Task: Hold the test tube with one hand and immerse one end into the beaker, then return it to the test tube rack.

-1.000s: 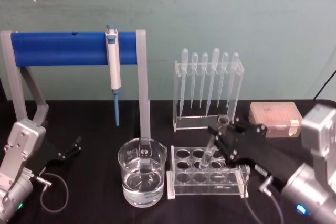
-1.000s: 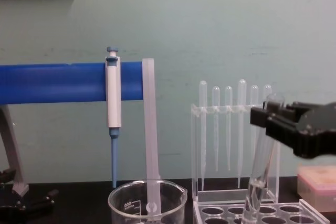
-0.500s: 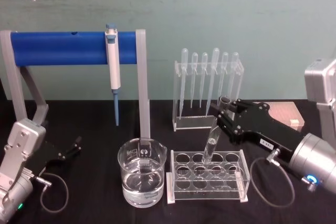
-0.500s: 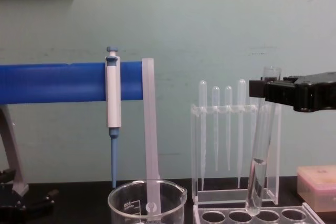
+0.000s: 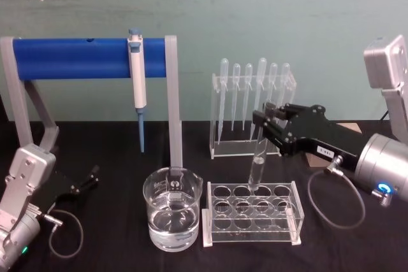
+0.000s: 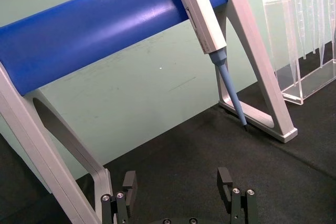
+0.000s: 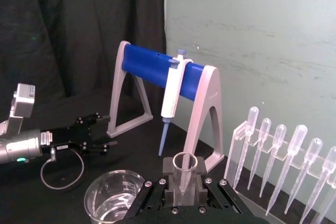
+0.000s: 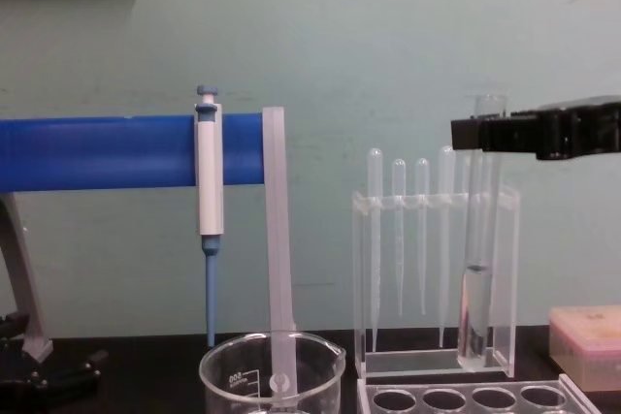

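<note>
Holding the tube (image 5: pixel 257 160) upright in the right gripper (image 5: pixel 263 123), clamped tight on the glass just below the rim. Hanging it clear above the rack (image 5: pixel 252 229), over the back row, with the rounded bottom just off the holes and touching nothing. Carrying some clear liquid in the lower part, going by the chest view. Sitting at 9 o'clock of the rack, just beside it: the beaker (image 5: pixel 172 218), part-filled with clear liquid. Standing at 12 o'clock of the rack: the pipette stand (image 5: pixel 253 109). Parked well off at 9 o'clock of the beaker, low over the black table (image 5: pixel 115 141): the left gripper (image 5: pixel 92 179), spread wide apart and gripping nothing.
</note>
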You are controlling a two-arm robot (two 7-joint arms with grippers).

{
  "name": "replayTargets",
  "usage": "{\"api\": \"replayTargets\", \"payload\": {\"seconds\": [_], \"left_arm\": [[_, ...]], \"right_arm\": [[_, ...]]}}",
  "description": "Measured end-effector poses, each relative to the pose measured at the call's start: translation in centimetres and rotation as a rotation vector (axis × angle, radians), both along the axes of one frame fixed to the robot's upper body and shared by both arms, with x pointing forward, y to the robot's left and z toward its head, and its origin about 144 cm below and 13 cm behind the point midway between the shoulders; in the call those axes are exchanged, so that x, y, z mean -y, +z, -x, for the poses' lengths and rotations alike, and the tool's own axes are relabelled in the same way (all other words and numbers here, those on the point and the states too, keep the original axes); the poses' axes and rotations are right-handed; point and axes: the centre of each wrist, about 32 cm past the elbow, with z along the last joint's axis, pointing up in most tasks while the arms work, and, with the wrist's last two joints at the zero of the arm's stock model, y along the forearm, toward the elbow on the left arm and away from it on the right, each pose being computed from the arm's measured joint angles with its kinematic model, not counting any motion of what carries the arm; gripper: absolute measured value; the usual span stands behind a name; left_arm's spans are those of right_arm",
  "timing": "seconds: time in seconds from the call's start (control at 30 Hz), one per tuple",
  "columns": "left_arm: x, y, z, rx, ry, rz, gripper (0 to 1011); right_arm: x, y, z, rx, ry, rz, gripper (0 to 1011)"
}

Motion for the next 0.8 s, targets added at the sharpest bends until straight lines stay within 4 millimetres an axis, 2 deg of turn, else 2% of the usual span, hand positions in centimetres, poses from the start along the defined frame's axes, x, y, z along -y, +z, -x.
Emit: {"api": "replayTargets", "payload": {"seconds": [0.27, 0.8], "left_arm": [[0.0, 0.0, 0.0, 0.0, 0.0, 0.0, 1000], [0.0, 0.0, 0.0, 0.0, 0.0, 0.0, 1000]], "right_arm": [[-0.6, 0.9, -0.5, 0.013, 0.022, -0.011, 226], [-4.4, 2.5, -1.2, 0.056, 0.11, -0.015, 226]]}}
